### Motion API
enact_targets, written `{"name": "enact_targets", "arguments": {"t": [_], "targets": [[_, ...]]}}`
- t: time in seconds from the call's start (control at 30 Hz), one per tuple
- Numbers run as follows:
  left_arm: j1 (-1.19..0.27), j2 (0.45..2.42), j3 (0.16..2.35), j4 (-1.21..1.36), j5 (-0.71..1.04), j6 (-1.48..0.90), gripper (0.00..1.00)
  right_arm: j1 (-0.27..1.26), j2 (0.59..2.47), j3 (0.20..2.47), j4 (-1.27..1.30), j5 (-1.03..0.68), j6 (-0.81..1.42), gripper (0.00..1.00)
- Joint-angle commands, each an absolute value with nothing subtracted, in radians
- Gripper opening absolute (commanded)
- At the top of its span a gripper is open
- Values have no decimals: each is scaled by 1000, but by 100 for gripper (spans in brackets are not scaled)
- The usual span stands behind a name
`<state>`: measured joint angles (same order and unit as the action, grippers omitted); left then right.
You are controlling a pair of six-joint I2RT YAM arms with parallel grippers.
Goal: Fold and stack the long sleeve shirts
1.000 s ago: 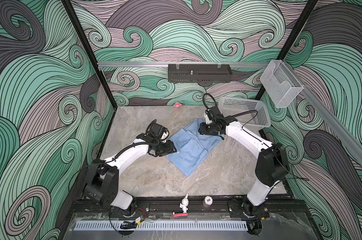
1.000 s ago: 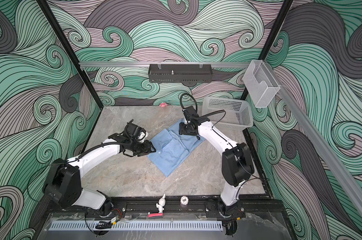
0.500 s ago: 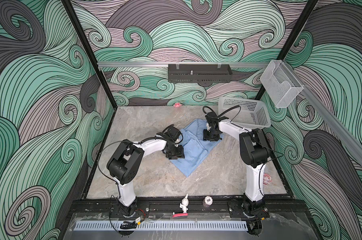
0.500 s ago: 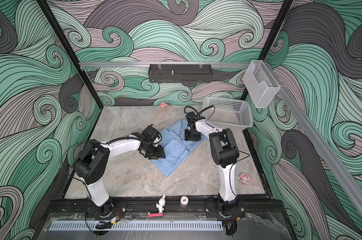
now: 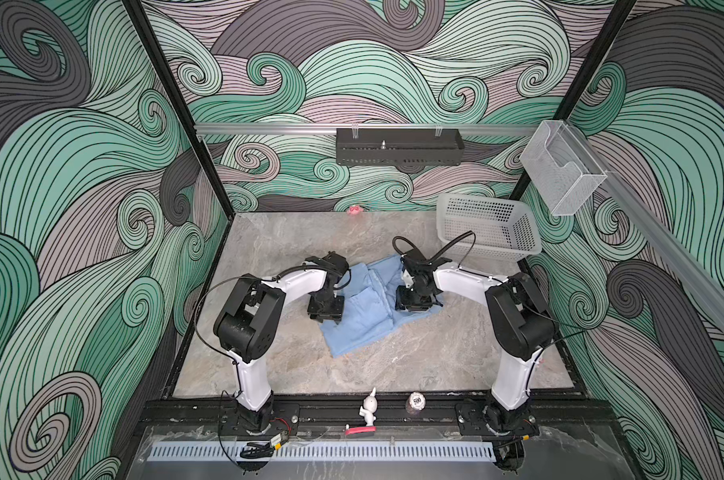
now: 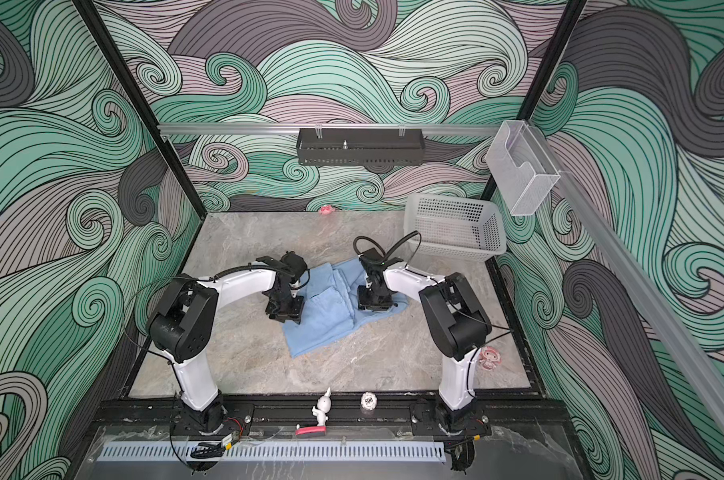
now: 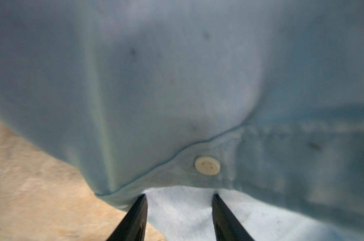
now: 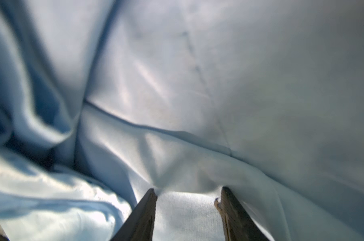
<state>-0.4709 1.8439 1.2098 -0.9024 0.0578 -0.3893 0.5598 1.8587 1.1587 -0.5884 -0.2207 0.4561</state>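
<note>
We recorded one light blue shirt [image 5: 366,318] [image 6: 329,318] lying on the table [image 5: 435,357], near its centre in both top views. It was partly folded into an uneven oblong. Its long axis ran from 1 o'clock to 7 o'clock, with a pointed corner at the 7 o'clock end and a flap spreading toward 3 o'clock. Creases and a raised fold ran from about 11 o'clock to 5 o'clock through the middle. In the left wrist view we noted a pale four-hole button [image 7: 207,165] on a stitched band at an edge, lying over a lighter layer. In the right wrist view the cloth lay in soft overlapping folds, bunched in part.
</note>
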Motion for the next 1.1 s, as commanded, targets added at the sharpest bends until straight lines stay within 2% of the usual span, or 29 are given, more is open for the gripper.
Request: {"name": "enact_targets", "arguments": {"t": [0.0, 0.17, 0.3, 0.4, 0.53, 0.63, 0.77, 0.9, 1.07], "targets": [[-423, 1806, 1262, -985, -2, -347, 54, 637, 1835, 1072, -556, -282, 580, 51], [-383, 1730, 1304, -1016, -11, -313, 54, 695, 1721, 1077, -577, -228, 614, 52], [-359, 1584, 1298, -997, 12, -305, 57, 695, 1637, 1138, -630, -147, 583, 53], [-290, 1451, 1225, -933, 115, -326, 60, 695, 1614, 1183, -642, -120, 565, 54], [-133, 1285, 1017, -758, 360, -380, 64, 692, 1639, 1254, -653, -108, 542, 54], [-42, 1221, 873, -616, 473, -452, 63, 693, 1688, 1307, -652, -128, 534, 54], [2, 1230, 777, -549, 485, -507, 62, 692, 1748, 1354, -645, -159, 530, 54], [19, 1336, 787, -620, 468, -500, 61, 692, 1787, 1371, -620, -191, 536, 53], [26, 1401, 738, -543, 427, -536, 59, 704, 1807, 1393, -603, -212, 545, 54]]}}
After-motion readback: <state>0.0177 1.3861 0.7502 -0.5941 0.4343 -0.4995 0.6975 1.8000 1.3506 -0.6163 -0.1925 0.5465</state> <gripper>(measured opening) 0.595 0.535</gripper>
